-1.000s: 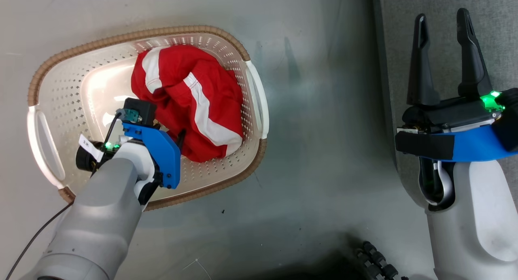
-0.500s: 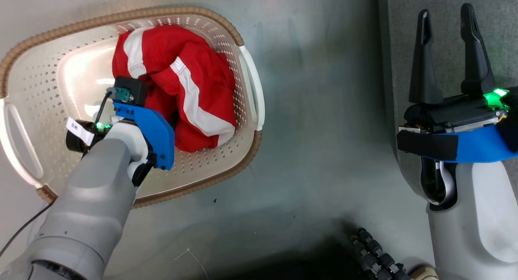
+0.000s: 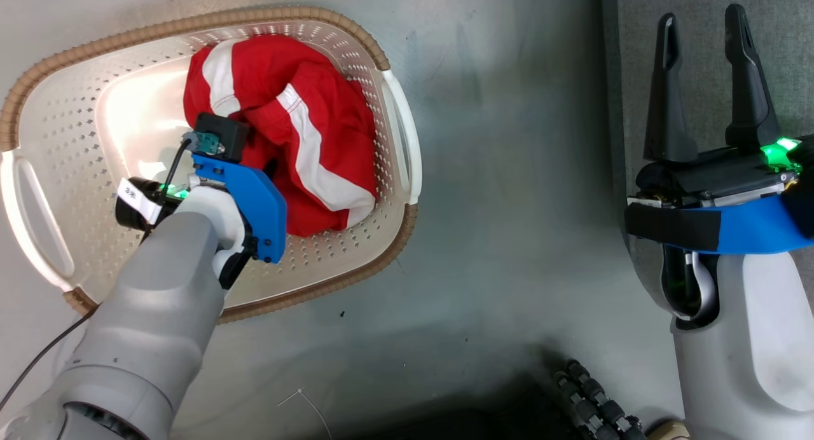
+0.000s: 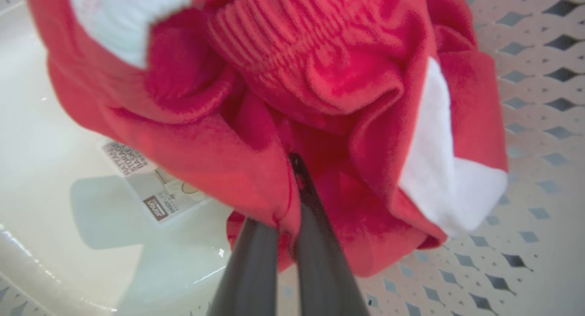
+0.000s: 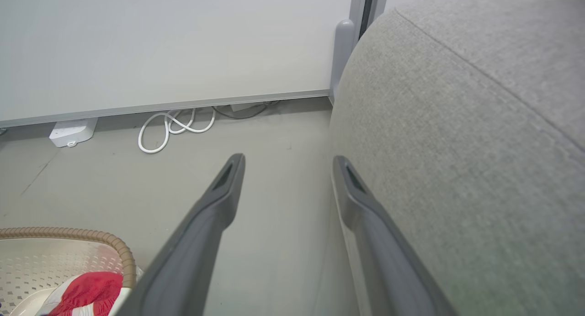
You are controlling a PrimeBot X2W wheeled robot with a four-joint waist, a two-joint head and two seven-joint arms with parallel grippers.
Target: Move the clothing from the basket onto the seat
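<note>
clothing heaped by the basket rim, left fingers clenched on it, right fingers spread at the seat edge.

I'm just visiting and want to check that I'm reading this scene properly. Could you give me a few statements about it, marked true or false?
1. The left gripper is shut on the red clothing. True.
2. The right gripper holds a garment. False: it is open and empty, beside the grey seat.
3. The red clothing lies on the grey seat. False: it is in the laundry basket.
4. The laundry basket stands on the floor. True.
</note>
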